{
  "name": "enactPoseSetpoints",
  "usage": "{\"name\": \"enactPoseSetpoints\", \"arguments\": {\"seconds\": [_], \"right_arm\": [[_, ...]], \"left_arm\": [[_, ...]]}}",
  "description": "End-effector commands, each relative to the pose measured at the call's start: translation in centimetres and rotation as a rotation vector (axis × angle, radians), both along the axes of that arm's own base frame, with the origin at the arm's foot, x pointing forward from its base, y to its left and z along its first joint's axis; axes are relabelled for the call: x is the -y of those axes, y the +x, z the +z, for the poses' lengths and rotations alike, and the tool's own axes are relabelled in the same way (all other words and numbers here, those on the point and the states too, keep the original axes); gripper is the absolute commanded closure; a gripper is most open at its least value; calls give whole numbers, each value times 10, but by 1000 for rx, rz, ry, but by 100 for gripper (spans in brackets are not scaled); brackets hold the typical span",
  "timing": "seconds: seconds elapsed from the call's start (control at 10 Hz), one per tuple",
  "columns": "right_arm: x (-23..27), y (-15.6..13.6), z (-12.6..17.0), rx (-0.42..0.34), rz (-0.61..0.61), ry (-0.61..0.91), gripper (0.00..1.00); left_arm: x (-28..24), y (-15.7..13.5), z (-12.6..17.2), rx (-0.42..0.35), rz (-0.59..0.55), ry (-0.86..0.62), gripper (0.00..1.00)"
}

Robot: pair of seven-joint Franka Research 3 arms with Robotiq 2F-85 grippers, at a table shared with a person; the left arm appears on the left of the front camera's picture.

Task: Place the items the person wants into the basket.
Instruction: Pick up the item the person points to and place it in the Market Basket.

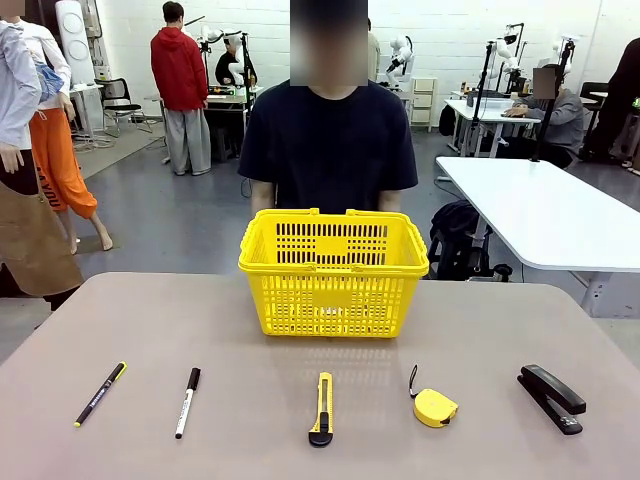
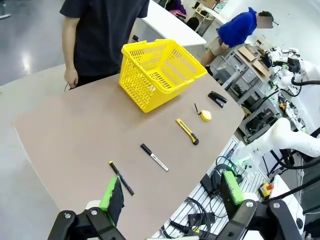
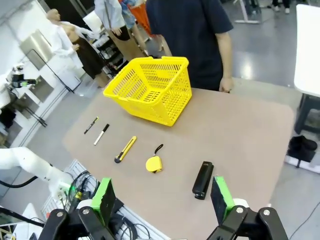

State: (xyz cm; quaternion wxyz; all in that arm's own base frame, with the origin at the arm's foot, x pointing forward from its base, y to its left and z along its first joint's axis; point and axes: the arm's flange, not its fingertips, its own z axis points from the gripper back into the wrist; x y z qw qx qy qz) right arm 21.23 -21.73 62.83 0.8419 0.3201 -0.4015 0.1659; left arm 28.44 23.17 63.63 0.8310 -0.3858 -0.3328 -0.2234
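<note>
The left claw hangs high over the near edge of the table, its green pads spread wide with nothing between them. The right claw is posed the same way at the other end, wide and empty. My guess is that both are held up and back to keep the whole layout in sight until a choice is made.

Closest under the left claw lie two black pens. Farther out along the same row come the yellow-and-black utility knife, then the small yellow tape measure with its strap, and last the black stapler. From the right claw the order runs the other way: the stapler is just ahead of its fingers, and the tape measure and knife lie farther off.

The five things sit well apart in one line, probably so each can be pinched without nudging a neighbour. Beyond the row, about midway between the claws, the yellow basket stands upright with its mouth open, where either arm should reach it. Through the lattice it looks empty, though I cannot be sure.

Behind it stands the person, arms hanging down, pointing at nothing.
</note>
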Motion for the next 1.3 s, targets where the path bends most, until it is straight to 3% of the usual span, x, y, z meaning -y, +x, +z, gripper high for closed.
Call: {"name": "enactPoseSetpoints", "arguments": {"seconds": [0.0, 1.2], "right_arm": [[6, 7, -6, 15, 26, 34, 0], [6, 7, -6, 15, 26, 34, 0]], "left_arm": [[-1, 3, -2, 14, -17, -25, 0], [-1, 3, -2, 14, -17, -25, 0]]}}
